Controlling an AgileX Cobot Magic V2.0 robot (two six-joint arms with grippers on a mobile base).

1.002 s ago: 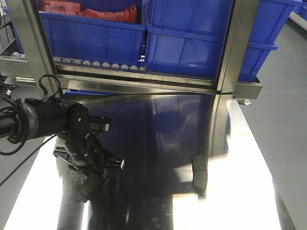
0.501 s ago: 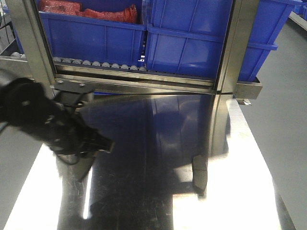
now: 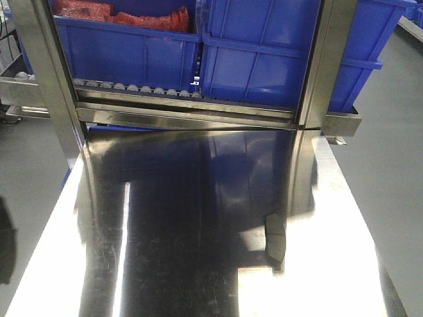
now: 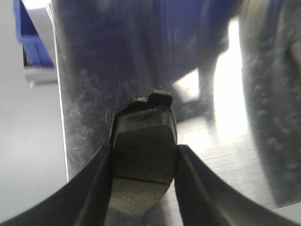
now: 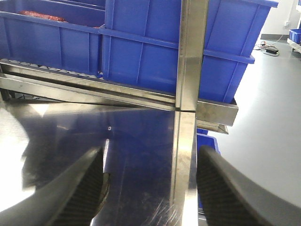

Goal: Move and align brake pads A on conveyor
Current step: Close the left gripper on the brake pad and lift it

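In the left wrist view my left gripper (image 4: 144, 151) is shut on one dark-grey brake pad A (image 4: 141, 136). The pad stands between the two fingers, its notched backing plate pointing away, above the shiny steel conveyor (image 4: 94, 94) near the conveyor's left edge. My right gripper (image 5: 151, 153) is open over the steel conveyor (image 5: 141, 141) with nothing between its fingers. A curved dark edge (image 5: 106, 184), perhaps another pad, shows beside the right gripper's left finger. The conveyor is in view. Neither gripper appears in the front view.
Blue bins (image 3: 264, 59) sit on a roller rack (image 3: 139, 89) behind the steel conveyor (image 3: 198, 264), one holding red items (image 3: 119, 13). Steel posts (image 3: 327, 59) stand at the conveyor's back. Grey floor lies to both sides.
In the front view the left arm has swung left off the steel conveyor and out of the frame.
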